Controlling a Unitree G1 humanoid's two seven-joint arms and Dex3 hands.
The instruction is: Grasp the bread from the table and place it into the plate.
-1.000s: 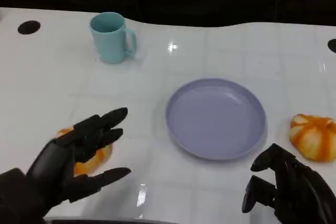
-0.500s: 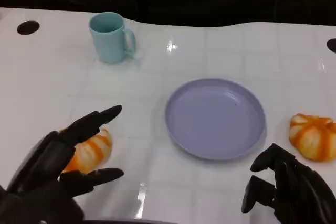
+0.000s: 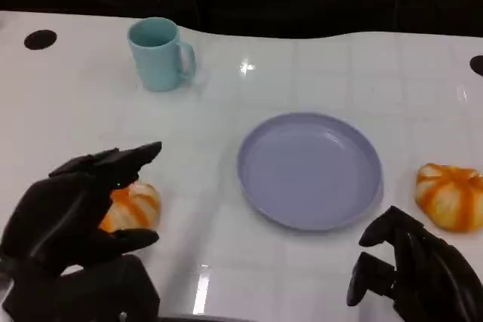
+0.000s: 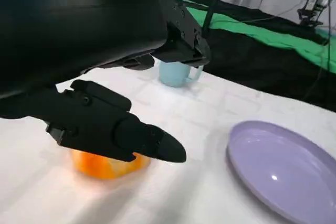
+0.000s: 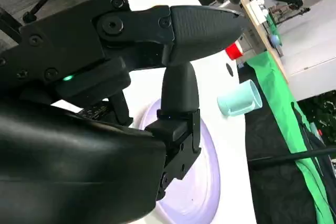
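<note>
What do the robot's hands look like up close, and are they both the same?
Both look alike: the left hand and right hand are matte black, with a rounded, smooth shell and blocky, segmented fingers ending in tapered tips. Round screw heads and a small green light show on the right hand's fingers.

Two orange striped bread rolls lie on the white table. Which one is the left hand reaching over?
The orange striped bread roll to the left of the lavender plate, under the left hand. The other roll lies right of the plate, untouched.
</note>
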